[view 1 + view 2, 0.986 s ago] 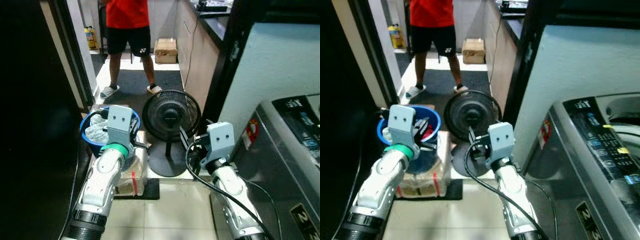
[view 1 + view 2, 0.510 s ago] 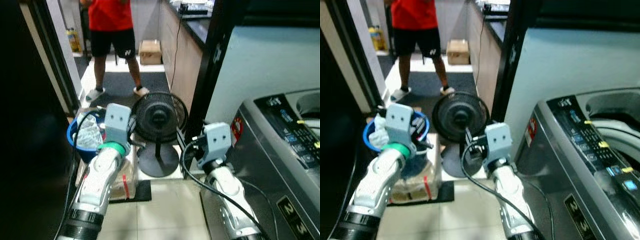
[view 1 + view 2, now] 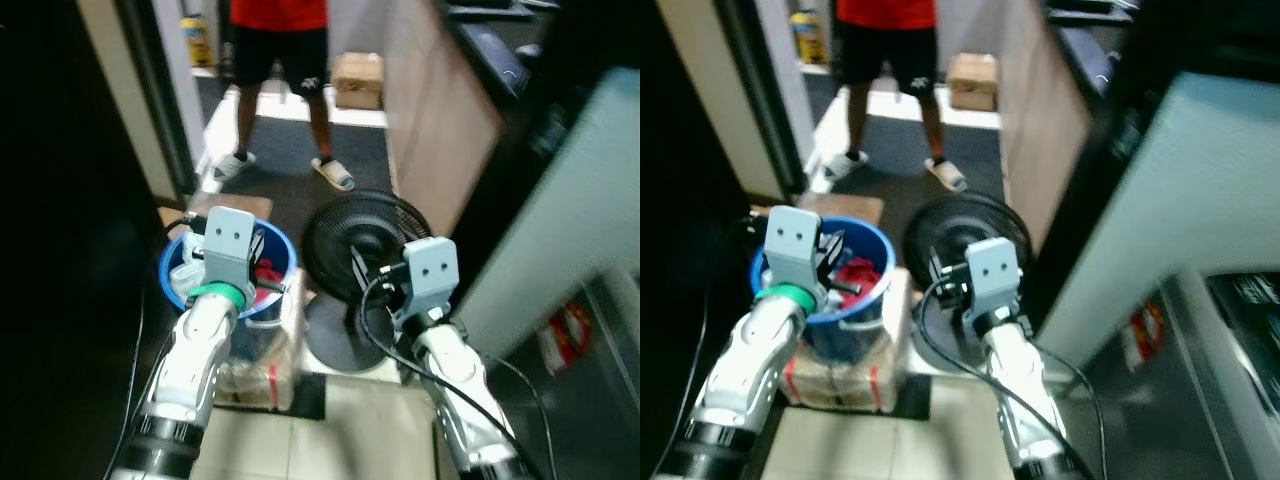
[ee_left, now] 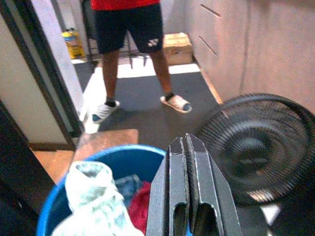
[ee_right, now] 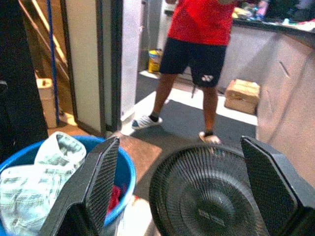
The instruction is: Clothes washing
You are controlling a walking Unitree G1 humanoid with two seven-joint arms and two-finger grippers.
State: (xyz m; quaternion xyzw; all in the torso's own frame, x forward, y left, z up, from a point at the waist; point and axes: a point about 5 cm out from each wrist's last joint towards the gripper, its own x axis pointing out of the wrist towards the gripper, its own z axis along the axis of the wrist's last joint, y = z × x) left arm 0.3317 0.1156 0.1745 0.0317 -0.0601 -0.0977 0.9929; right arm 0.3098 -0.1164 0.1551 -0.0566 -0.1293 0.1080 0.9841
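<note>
A blue bucket (image 3: 876,243) holding a pale checked cloth (image 4: 92,195) and a red garment (image 3: 856,272) stands on a taped parcel (image 3: 840,376) at my left. My left gripper (image 4: 186,143) hovers just above the bucket's near rim, its two black fingers (image 4: 173,187) pressed together with nothing between them. My right gripper (image 5: 179,140) is raised in front of the black floor fan (image 3: 366,240), with its fingers (image 5: 101,184) spread wide apart and holding nothing. The washing machine (image 3: 1248,300) is a blurred grey shape at the far right.
A person in a red shirt and black shorts (image 3: 280,55) stands on the dark mat beyond the fan. A cardboard box (image 3: 358,80) lies behind them by the cabinets (image 3: 440,110). A dark doorframe (image 3: 150,90) bounds the left side.
The whole picture has swung left and is blurred, so the washing machine has slid to the right edge. Both arms keep the same raised pose.
</note>
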